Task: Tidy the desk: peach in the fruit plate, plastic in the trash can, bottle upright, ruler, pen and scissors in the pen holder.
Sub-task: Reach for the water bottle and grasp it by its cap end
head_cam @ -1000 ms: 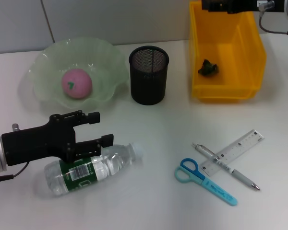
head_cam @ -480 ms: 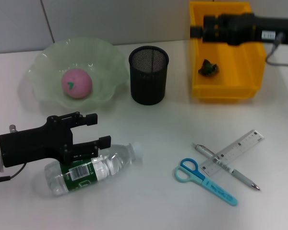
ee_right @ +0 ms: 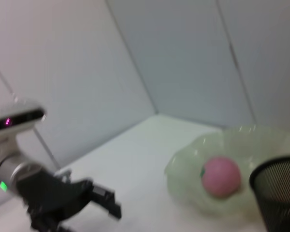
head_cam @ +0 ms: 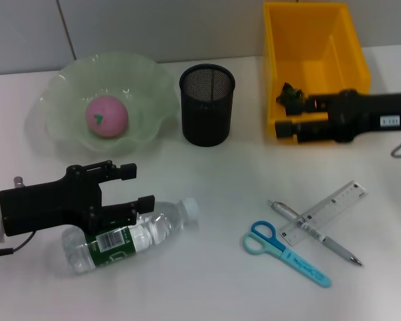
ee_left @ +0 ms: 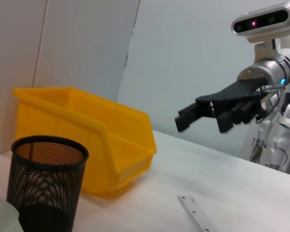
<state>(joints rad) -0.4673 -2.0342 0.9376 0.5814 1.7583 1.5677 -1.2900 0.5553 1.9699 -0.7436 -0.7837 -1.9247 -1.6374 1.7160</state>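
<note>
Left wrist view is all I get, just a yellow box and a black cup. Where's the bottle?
Observer: The bottle lies on its side on the table, right by the open left gripper.
Operator: Is the peach put away?
Observer: Yes, the peach sits in the green plate.
Operator: And the scissors?
Observer: The scissors lie flat on the table beside the pen and ruler, not in the pen holder.
</note>
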